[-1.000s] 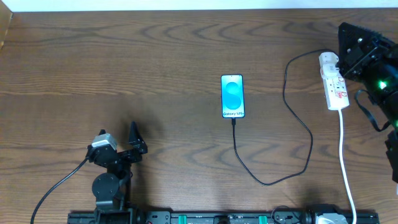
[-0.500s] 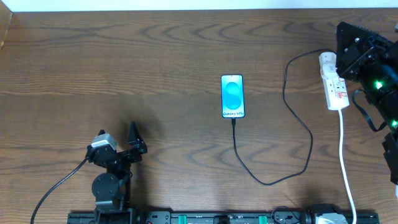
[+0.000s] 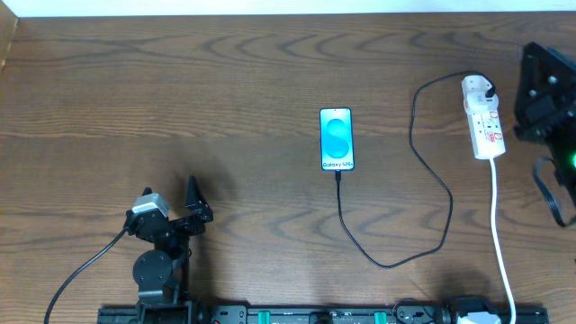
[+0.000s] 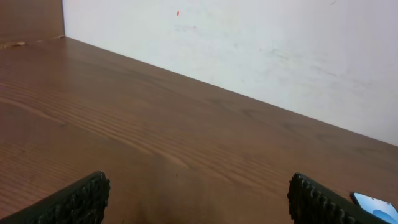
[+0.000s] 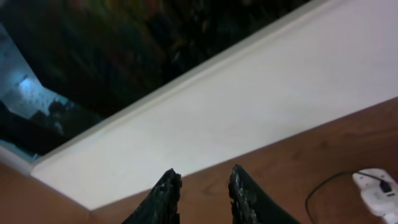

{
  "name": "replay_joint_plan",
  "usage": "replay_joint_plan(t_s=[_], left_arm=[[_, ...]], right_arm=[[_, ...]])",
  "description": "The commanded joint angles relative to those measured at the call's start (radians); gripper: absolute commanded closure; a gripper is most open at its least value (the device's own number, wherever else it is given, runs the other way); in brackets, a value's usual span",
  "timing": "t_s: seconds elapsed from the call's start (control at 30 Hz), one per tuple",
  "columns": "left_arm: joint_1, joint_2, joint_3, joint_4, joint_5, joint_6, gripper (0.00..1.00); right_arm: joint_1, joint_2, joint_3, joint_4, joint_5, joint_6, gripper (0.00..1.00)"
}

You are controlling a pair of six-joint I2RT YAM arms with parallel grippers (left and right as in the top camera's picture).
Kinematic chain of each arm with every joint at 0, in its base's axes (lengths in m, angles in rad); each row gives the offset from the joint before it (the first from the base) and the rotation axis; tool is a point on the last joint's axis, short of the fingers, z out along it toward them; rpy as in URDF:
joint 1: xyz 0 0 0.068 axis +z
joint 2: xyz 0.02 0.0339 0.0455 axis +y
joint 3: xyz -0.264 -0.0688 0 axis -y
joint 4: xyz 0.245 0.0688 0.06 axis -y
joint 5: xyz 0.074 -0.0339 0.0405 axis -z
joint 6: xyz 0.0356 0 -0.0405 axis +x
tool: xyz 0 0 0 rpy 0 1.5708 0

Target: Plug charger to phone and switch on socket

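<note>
Charger cable [image 3: 340, 198] is in, and the right gripper is moving away from the power strip [image 3: 486, 126] at three o'clock.
Phone [image 3: 337, 139] lies mid-table, fed from its six o'clock edge. Right gripper [image 5: 203, 173] hangs by the strip, fingers barely parted, empty. I'd judge it's out of line with the switch. Left gripper [image 4: 199, 199] is parked at seven o'clock, jaws wide, out of the way.

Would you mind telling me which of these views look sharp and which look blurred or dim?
Overhead: evenly lit and sharp, the phone screen bright yet readable. Left wrist: slightly soft, no glare. Right wrist: blurred throughout, upper half dark, the socket only a pale shape.
</note>
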Motion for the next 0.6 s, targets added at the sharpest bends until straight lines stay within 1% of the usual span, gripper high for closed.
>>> replay_joint_plan(t_s=[0.0,0.1,0.13,0.3,0.43,0.57], left_arm=[[0.005,-0.003,-0.026,-0.029,0.006,0.019,0.08],[0.005,-0.003,-0.026,-0.029,0.057,0.129,0.08],[0.005,-0.003,-0.026,-0.029,0.065,0.145,0.09],[0.005,-0.003,-0.026,-0.029,0.070,0.163,0.08],[0.005,-0.003,-0.026,-0.028,0.077,0.227,0.09],[0.005,-0.003,-0.026,-0.028,0.078,0.232,0.08]], right_arm=[[0.007,-0.031,0.001,0.000,0.045,-0.010,0.75],[0.007,-0.042,0.001,0.000,0.045,-0.011,0.76],[0.007,-0.043,0.001,0.000,0.045,-0.010,0.76],[0.007,-0.043,0.001,0.006,0.045,-0.010,0.76],[0.006,-0.043,0.001,0.016,0.045,-0.011,0.74],[0.006,-0.046,0.001,0.020,0.045,-0.011,0.74]])
